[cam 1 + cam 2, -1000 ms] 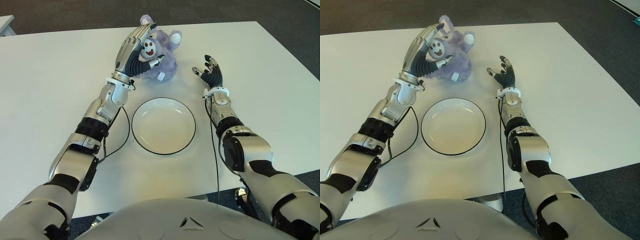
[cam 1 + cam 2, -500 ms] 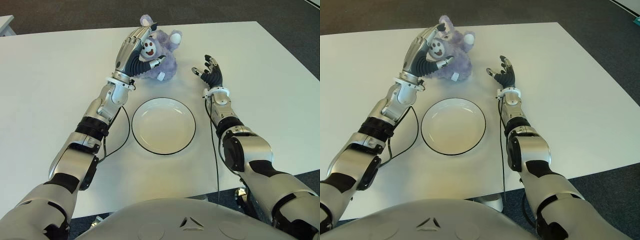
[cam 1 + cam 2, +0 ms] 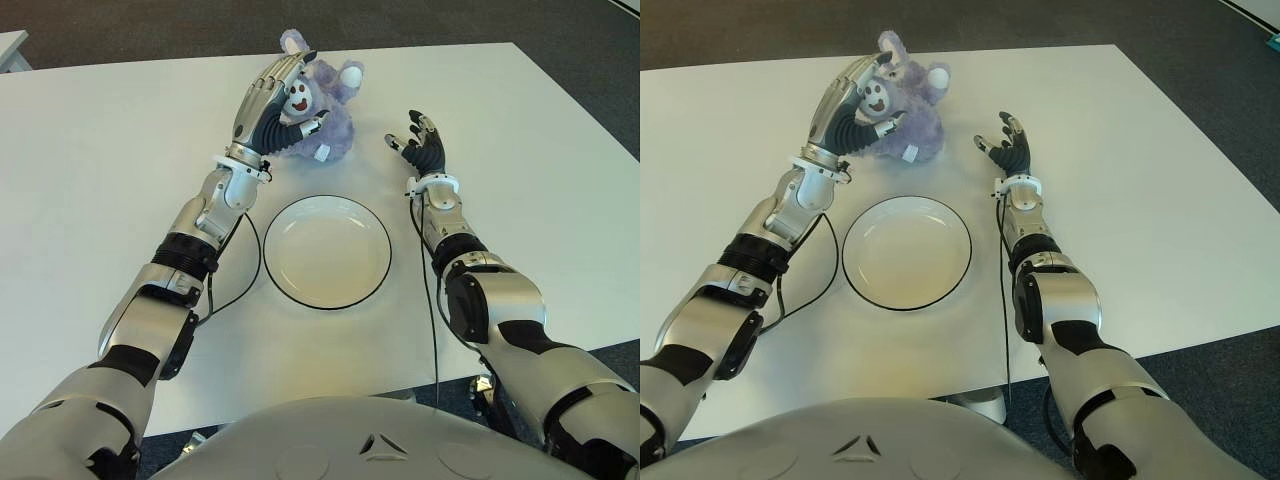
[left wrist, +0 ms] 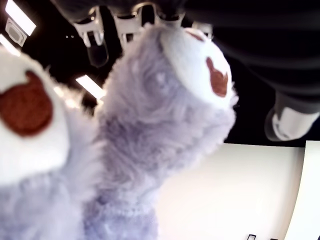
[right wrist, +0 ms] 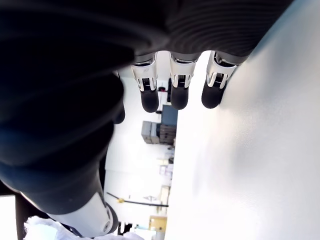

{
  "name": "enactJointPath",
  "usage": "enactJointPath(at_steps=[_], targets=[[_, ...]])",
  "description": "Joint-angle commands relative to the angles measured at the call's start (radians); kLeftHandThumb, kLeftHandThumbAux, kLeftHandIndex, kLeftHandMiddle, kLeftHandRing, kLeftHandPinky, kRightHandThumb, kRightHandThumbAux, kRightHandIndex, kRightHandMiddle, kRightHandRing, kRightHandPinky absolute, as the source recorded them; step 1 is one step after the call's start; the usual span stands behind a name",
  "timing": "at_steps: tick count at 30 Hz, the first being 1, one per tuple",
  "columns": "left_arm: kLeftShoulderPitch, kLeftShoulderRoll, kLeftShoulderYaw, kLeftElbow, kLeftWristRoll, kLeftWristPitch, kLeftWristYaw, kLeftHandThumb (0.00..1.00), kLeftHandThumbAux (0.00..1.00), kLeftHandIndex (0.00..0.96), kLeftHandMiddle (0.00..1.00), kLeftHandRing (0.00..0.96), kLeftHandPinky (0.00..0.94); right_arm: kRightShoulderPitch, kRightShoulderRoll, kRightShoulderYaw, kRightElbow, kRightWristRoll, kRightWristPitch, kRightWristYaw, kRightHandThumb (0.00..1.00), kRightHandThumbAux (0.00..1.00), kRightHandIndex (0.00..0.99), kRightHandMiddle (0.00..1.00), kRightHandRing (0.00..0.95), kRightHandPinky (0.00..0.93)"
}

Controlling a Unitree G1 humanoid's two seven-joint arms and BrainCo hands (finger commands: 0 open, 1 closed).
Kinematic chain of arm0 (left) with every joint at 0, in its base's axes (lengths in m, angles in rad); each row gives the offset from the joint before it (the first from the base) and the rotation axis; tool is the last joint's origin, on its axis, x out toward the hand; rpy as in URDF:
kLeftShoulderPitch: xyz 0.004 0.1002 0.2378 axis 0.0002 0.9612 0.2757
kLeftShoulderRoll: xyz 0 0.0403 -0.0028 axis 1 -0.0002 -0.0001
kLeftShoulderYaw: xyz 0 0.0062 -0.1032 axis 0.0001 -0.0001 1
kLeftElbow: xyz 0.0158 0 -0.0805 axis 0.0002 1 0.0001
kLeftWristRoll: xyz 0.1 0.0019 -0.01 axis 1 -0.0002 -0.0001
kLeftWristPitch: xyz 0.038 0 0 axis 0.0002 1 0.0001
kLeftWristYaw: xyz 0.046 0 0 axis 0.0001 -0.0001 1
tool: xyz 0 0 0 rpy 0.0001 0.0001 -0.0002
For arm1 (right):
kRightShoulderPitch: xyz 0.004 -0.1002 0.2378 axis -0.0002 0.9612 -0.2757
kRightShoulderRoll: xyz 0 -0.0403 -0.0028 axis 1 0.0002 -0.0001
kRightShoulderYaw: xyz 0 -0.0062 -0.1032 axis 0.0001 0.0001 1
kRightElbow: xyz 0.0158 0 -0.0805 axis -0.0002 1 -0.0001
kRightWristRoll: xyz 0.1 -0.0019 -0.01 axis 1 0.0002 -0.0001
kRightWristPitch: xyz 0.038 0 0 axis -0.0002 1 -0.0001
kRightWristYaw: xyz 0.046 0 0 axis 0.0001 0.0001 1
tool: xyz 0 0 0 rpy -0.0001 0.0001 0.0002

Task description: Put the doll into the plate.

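Note:
The purple plush doll (image 3: 335, 128) lies on the white table (image 3: 110, 150), just beyond the plate. My left hand (image 3: 272, 95) cups its head from the left. The straight fingers (image 4: 97, 50) lie over the fur and the ear, and the thumb (image 4: 287, 122) stands a little off the doll (image 4: 160, 130). The hand is open and the doll stays on the table. The white plate (image 3: 327, 250), with a thin black rim, lies bare in front of me. My right hand (image 3: 418, 140) shows to the right of the doll, open with fingers spread and nothing in them.
A thin black cable (image 3: 243, 275) loops from my left forearm to the plate's left rim, and another runs down along my right arm. The table's right edge (image 3: 590, 110) drops to dark carpet.
My left hand has shifted very slightly over the doll's head. The doll, the plate and the right hand have stayed where they were.

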Motion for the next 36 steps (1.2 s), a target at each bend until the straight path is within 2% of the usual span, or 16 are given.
enactJointPath(at_steps=[1, 8, 21, 36], targets=[[-0.004, -0.004, -0.012, 0.014, -0.007, 0.023, -0.033, 0.332, 0.397, 0.000, 0.104, 0.094, 0.000, 0.099, 0.041, 0.000, 0.068, 0.003, 0.077, 0.018, 0.339, 0.835, 0.118, 0.033, 0.000, 0.029], [-0.006, -0.010, -0.017, 0.021, -0.007, 0.028, -0.035, 0.362, 0.396, 0.000, 0.092, 0.087, 0.000, 0.097, 0.040, -0.004, 0.068, 0.006, 0.083, 0.019, 0.335, 0.836, 0.095, 0.025, 0.000, 0.025], [-0.009, -0.023, -0.026, 0.033, -0.015, 0.041, -0.028, 0.339, 0.394, 0.000, 0.097, 0.092, 0.007, 0.097, 0.040, 0.001, 0.068, 0.000, 0.084, 0.014, 0.312, 0.820, 0.092, 0.021, 0.000, 0.026], [-0.010, -0.041, -0.038, 0.063, -0.003, 0.004, 0.023, 0.324, 0.408, 0.000, 0.113, 0.107, 0.039, 0.099, 0.040, -0.001, 0.066, 0.002, 0.079, 0.014, 0.301, 0.830, 0.103, 0.018, 0.000, 0.015]])
